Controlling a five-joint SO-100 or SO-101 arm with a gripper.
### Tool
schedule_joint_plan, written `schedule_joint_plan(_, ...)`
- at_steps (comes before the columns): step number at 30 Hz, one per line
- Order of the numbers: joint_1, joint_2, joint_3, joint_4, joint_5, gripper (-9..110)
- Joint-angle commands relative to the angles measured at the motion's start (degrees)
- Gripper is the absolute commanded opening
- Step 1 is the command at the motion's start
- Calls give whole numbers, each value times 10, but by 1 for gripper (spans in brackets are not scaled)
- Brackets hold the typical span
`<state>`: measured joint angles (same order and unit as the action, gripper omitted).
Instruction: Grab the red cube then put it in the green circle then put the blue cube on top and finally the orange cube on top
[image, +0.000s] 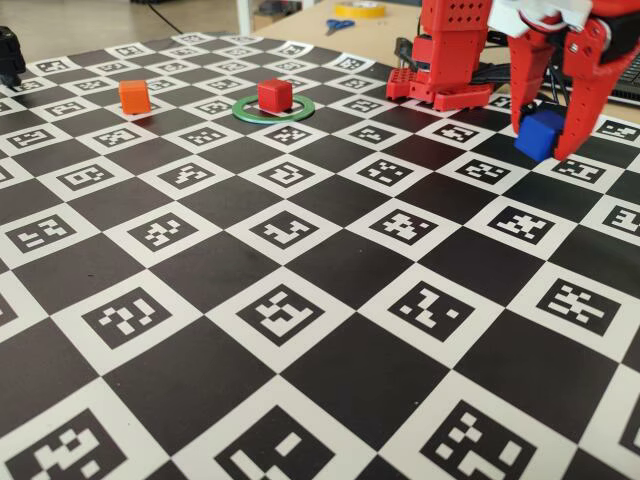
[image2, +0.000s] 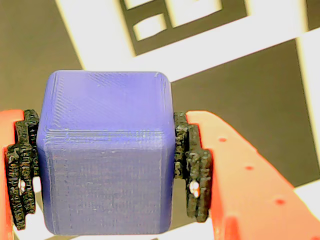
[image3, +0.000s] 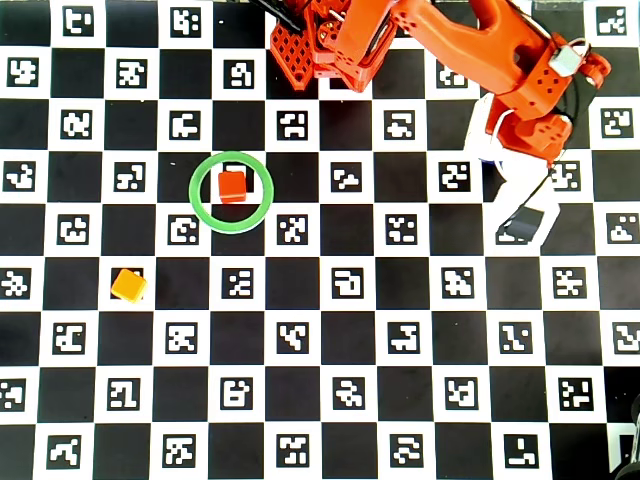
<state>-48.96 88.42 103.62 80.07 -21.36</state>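
1 arm bends down, pincer (image: 548, 132) clamping the blue cube (image: 539, 134).

The red cube (image: 274, 95) is sat upright inside the green circle (image: 244, 110), a thin flat ring, a bit toward one side of it in the overhead view rather than dead centre. The orange cube (image: 134, 96) is left on its own, well apart from the ring and slightly rotated against the checker pattern. The blue cube (image2: 107, 150) is clamped between the black pads (image2: 192, 165) of the pincer (image: 546, 140), far across from the ring.
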Motion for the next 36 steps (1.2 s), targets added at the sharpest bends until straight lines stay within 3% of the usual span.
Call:
schedule_joint_plan(1, 43, 91, -46, 40, -7, 5)
schedule_joint_plan(13, 205, 214, -70, 136, -29, 5)
schedule_joint_plan(23, 403, 254, -120, 210, -50, 4)
schedule_joint_plan(36, 661, 287, -82, 192, -132, 4)
